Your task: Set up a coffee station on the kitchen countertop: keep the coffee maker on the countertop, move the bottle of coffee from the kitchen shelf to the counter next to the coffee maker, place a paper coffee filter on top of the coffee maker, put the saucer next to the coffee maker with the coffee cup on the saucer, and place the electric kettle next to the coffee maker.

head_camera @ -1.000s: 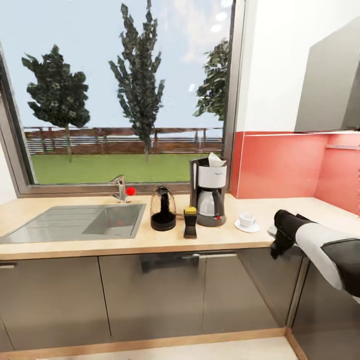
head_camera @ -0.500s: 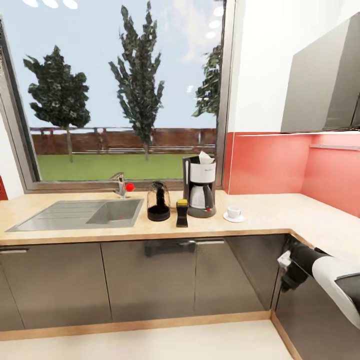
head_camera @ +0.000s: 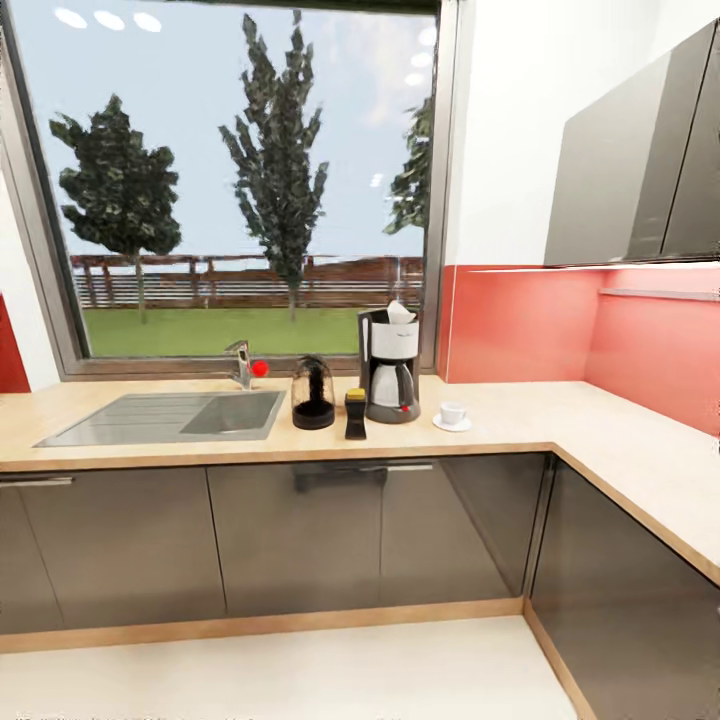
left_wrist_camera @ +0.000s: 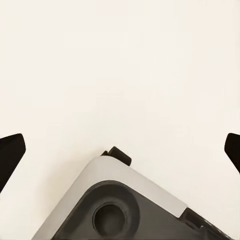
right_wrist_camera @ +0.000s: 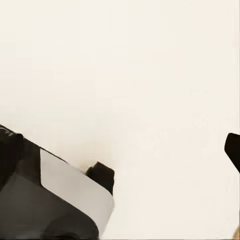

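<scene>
Head view, one coffee maker (head_camera: 389,366), one electric kettle (head_camera: 313,394)

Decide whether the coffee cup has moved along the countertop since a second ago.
No. The coffee cup still sits on the saucer just right of the coffee maker; only the camera pulled back.

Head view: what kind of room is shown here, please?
Most likely a home kitchen: a wood-grain kitchen countertop with a built-in sink under a window, plus a coffee maker and electric kettle.
</scene>
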Tool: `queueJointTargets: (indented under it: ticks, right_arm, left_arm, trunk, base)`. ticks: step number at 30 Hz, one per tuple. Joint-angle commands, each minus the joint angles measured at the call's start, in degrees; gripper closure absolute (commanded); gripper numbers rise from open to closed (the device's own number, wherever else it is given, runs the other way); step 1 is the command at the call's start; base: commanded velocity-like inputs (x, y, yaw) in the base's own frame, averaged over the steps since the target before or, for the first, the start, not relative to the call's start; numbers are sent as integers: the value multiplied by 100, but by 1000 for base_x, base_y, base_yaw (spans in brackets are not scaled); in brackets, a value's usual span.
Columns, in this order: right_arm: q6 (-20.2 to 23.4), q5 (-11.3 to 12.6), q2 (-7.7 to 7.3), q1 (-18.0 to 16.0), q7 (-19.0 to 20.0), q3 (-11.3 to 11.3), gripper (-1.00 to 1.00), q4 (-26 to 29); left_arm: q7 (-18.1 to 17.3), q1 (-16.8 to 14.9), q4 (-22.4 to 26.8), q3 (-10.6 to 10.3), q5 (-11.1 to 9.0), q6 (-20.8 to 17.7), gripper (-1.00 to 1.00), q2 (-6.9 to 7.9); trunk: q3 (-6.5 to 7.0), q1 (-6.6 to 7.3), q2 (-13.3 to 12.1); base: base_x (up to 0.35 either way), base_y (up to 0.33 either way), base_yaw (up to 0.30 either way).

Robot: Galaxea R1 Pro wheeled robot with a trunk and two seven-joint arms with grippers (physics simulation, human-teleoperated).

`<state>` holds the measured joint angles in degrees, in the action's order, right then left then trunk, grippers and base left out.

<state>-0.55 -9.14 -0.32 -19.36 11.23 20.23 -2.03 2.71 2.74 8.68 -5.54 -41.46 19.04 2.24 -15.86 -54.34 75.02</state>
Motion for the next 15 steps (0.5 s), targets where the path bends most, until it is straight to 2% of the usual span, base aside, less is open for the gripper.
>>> queueJointTargets:
  ticks: [1, 3, 5, 7, 8, 15]
  right_arm:
    - [-54, -37, 172, 258, -82, -19, -100, -3]
    - [-67, -36, 282, 447, -155, -7, -100, 12]
    - [-68, -31, 283, 493, -173, 1, -100, 15]
    - [-62, -22, 240, 520, -182, 8, -100, 14]
    - [-59, -11, 148, 543, -190, 7, -100, 15]
    - [-59, -8, 123, 550, -191, 4, -100, 19]
  left_arm:
    - [28, 4, 16, -51, -40, -7, -100, 1]
    - [32, 3, -8, -57, -31, -61, -100, -2]
    - [35, 5, -20, -57, -30, -77, -100, -1]
    - [40, 4, -26, -55, -26, -84, -100, 8]
    - [52, 3, -32, -52, -20, -85, -100, 27]
    - [55, 4, -33, -58, -12, -85, -100, 28]
  trunk:
    - [-5, 1, 4]
    - [-5, 1, 4]
    - [-5, 1, 4]
    - [-5, 1, 4]
    - [-5, 1, 4]
    - [-5, 1, 4]
  base:
    - [-34, -8, 0]
    - [-17, -4, 0]
    - [-7, -2, 0]
    - [-4, -1, 0]
    - [0, 0, 0]
    - [0, 0, 0]
